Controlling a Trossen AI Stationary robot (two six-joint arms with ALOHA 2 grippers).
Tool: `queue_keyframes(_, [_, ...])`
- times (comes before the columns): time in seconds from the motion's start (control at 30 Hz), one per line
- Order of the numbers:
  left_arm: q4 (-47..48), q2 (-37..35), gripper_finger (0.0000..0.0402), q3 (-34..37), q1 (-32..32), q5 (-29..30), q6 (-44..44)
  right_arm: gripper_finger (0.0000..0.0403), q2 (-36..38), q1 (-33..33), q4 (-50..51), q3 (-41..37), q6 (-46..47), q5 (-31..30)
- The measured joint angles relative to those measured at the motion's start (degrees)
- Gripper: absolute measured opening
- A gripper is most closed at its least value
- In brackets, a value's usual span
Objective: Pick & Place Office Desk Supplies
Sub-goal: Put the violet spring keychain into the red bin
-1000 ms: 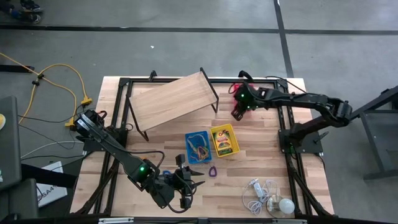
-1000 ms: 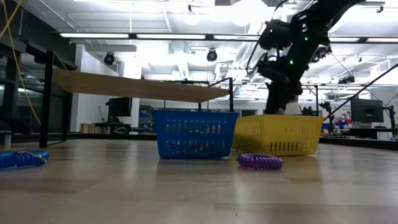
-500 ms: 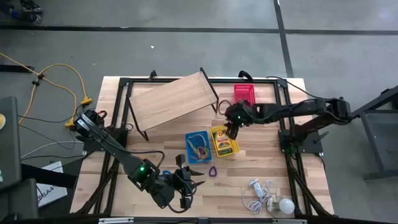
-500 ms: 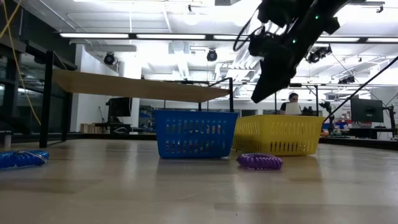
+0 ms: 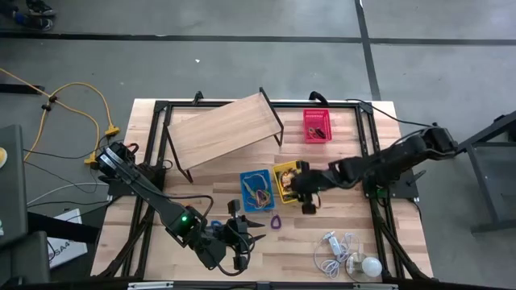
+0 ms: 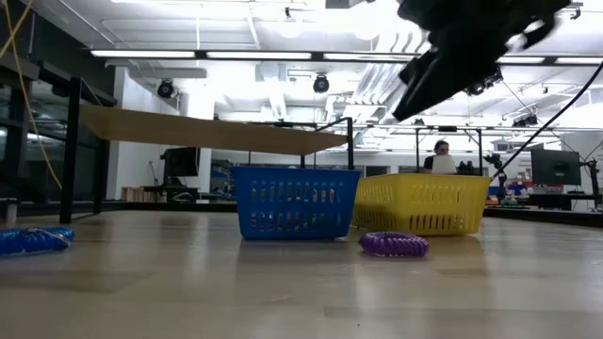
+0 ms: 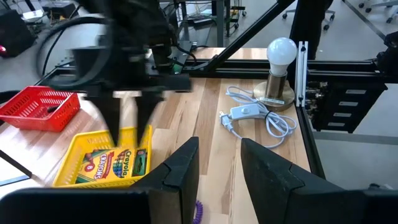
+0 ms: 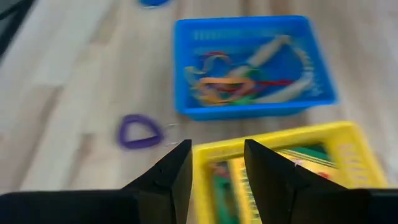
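Purple band loop [image 8: 138,132] lies on the table just beyond the right gripper [image 8: 217,163], whose spread, empty fingers hang over the yellow basket [image 8: 348,140] rim; it should clear that rim, then drop straight over the loop. Beyond sits the blue basket [image 8: 249,107] with bands, and the crayon box [image 7: 112,163] reads "Crayola". Left gripper [image 7: 219,163] waits spread and empty.

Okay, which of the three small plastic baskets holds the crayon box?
The yellow plastic basket: the crayon box lies inside. The blue basket holds rubber bands.
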State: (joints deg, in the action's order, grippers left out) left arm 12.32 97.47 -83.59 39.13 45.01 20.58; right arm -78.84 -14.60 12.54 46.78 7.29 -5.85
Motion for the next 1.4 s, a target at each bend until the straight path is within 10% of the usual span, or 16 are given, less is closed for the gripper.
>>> queue_keyframes(0.5, [0.00,0.00,0.0113,0.00,-0.02,0.00,0.01,0.0133,-0.40,-16.79,-1.05,-0.02,-0.06,-0.15])
queue_keyframes(1.4, [-0.01,0.00,0.0113,0.00,0.00,0.00,0.01,0.0133,-17.75,-17.87,-23.56,0.02,-5.48,-2.28])
